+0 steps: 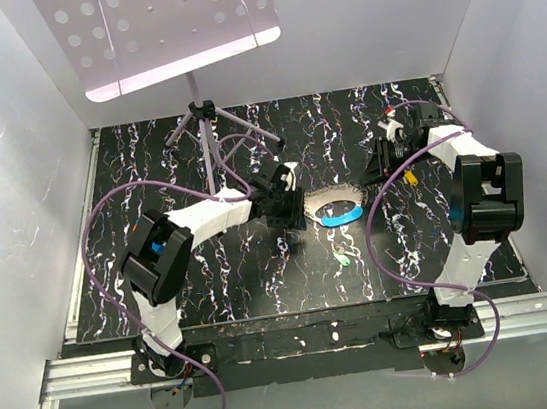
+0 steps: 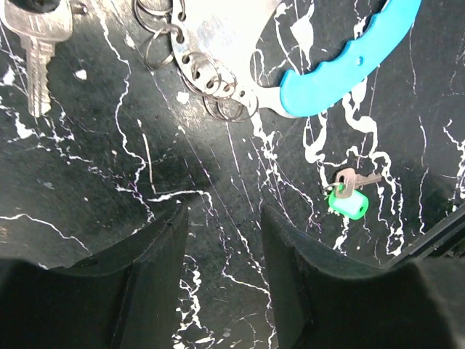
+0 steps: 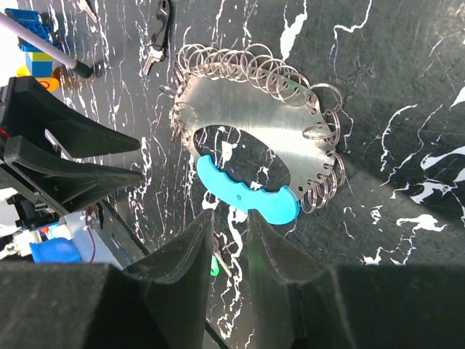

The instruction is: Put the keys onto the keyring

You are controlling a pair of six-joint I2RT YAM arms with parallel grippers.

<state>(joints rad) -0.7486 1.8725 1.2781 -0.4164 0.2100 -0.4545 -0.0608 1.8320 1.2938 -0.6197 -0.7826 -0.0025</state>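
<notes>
The keyring [image 1: 337,204] is a silvery oval plate with a light-blue strip [image 1: 342,218], edged by several small split rings. It lies mid-table. In the right wrist view the plate [image 3: 254,109] and strip [image 3: 247,193] lie just beyond my right gripper [image 3: 229,225], which is open and empty. The green-headed key [image 1: 344,257] lies on the table nearer the arms. It shows right of my left gripper [image 2: 221,240] in the left wrist view [image 2: 347,200] and partly behind the right fingers [image 3: 215,265]. My left gripper [image 1: 293,218] is open and empty, left of the keyring. My right gripper [image 1: 379,163] is right of it.
A purple tripod stand [image 1: 203,113] with a perforated tray stands at the back left. A silver key [image 2: 38,45] lies left of the keyring, and a dark-headed key [image 3: 158,33] lies beyond it. A small yellow item [image 1: 410,175] lies by the right arm. White walls enclose the table.
</notes>
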